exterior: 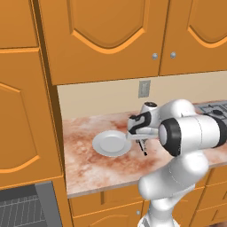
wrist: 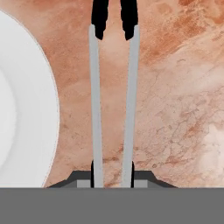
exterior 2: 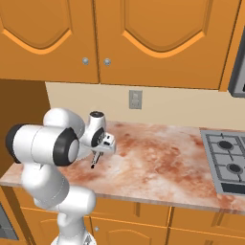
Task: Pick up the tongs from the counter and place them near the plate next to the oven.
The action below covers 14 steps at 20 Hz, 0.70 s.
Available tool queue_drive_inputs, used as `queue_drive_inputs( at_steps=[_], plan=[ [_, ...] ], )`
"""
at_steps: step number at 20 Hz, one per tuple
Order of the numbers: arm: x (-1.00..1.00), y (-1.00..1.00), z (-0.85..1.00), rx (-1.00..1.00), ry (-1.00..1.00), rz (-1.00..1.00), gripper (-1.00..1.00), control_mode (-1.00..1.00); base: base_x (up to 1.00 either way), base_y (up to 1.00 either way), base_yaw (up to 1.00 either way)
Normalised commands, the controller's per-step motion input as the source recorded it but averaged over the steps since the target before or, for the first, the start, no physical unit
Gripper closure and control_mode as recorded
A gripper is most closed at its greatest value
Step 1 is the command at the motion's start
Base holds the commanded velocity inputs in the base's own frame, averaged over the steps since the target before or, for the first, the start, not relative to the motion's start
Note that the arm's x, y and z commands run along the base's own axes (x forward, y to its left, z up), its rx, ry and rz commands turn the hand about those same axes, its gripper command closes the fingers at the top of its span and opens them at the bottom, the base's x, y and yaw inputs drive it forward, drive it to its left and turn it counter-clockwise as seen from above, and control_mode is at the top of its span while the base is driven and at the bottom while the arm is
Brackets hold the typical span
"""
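Note:
My gripper point(wrist: 113, 173) is shut on the tongs point(wrist: 96, 109), two grey metal arms with black ends that run straight out from between my fingers. The white plate point(wrist: 26, 109) lies just to their left on the marbled stone. In the left base view the gripper point(exterior: 141, 142) hangs low over the top with the tongs point(exterior: 143, 148) pointing down, right beside the plate point(exterior: 111, 142). The right base view shows the gripper point(exterior 2: 99, 151) and tongs point(exterior 2: 95, 160) from the other side. The oven point(exterior: 26, 208) sits at lower left in the tall cabinet. The island counter is out of view.
The marbled top point(exterior 2: 158, 158) runs right to the black stove burners point(exterior 2: 227, 160). Orange wall cabinets point(exterior: 106, 35) hang above, and a wall outlet point(exterior: 144, 88) sits behind. A tall orange cabinet side point(exterior: 46, 133) bounds the top on the left.

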Motion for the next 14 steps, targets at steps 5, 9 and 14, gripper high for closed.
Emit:
queue_drive_inputs(
  at_steps=[5, 9, 14],
  plan=[
    [0.0, 0.09, -0.21, 0.0, 0.01, -0.11, 1.0, -1.0, 0.0, 0.0, 0.0],
    [0.0, 0.05, -0.21, 0.0, 0.0, -0.09, 1.0, -1.0, 0.0, 0.0, 0.0],
    [0.0, 0.0, -0.23, 0.01, 0.0, -0.03, 1.0, -1.0, 0.0, 0.0, 0.0]
  ],
)
